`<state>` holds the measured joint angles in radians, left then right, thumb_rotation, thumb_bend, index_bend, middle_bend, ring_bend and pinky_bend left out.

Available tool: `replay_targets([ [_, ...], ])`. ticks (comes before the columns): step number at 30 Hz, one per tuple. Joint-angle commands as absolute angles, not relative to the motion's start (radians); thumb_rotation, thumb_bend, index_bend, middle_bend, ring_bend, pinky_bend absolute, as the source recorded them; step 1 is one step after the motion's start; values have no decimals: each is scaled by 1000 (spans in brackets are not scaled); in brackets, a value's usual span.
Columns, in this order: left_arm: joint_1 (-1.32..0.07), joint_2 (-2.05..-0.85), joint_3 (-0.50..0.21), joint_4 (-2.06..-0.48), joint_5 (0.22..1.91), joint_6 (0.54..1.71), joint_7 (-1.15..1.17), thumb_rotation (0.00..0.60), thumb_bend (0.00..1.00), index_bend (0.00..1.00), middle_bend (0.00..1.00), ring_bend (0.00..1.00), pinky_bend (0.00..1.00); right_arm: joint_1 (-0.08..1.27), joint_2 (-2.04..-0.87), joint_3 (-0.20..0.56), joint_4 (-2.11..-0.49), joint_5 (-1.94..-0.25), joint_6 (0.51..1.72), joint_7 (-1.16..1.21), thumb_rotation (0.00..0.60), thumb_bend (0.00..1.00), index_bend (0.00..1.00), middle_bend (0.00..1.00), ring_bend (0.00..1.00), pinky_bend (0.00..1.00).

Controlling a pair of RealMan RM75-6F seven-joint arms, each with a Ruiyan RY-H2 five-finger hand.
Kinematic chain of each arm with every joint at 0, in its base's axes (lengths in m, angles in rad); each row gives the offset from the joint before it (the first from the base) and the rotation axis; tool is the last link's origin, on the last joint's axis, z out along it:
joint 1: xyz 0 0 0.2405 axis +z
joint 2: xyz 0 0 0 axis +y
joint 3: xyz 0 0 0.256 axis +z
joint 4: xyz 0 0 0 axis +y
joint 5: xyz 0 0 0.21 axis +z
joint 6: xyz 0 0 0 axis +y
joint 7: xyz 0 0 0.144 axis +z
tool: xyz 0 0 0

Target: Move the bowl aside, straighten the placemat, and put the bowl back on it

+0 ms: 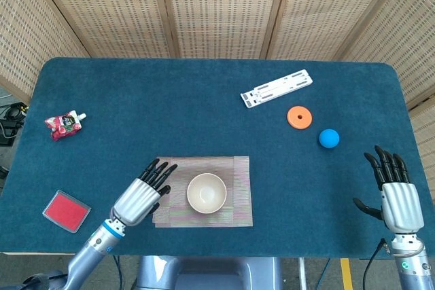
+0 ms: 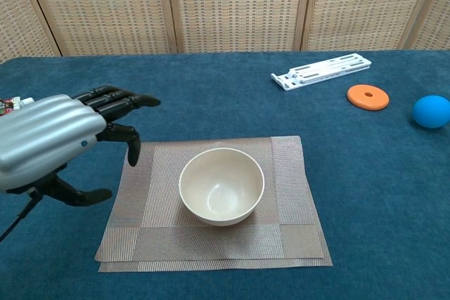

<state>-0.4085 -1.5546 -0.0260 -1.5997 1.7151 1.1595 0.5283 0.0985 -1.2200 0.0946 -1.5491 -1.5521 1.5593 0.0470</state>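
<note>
Reaching toward the cream bowl (image 1: 206,192), my left hand (image 1: 141,195) hovers over the left edge of the woven placemat (image 1: 239,188), fingers spread and holding nothing. The bowl sits in the middle of the mat. I should wrap its left wall low, grip evenly, then lift straight so the mat doesn't drag. My right hand (image 1: 396,198) waits at the near right, fingers apart, holding nothing.
</note>
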Motion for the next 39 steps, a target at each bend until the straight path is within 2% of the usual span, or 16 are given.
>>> replay_targets([
  [1,-432,-1589,-34,-1596,1693,1126,567,600,259,449,0,0,0,97,-1215,98,-1552,-1548,1562,57,600,138,128,0,0,0],
  [7,-457,-1634,-43,-1577,1656,1091,603,600,309,451,0,0,0,95,-1206,102,-1556,-1540,1561,75,600,139,127,0,0,0],
  [25,-532,-1758,-57,-1501,1585,1035,664,600,339,455,0,0,0,98,-1185,115,-1555,-1512,1542,130,600,139,127,0,0,0],
  [39,-560,-1813,-56,-1445,1544,1016,685,600,440,545,0,0,0,97,-1180,116,-1557,-1510,1539,142,600,138,127,0,0,0],
])
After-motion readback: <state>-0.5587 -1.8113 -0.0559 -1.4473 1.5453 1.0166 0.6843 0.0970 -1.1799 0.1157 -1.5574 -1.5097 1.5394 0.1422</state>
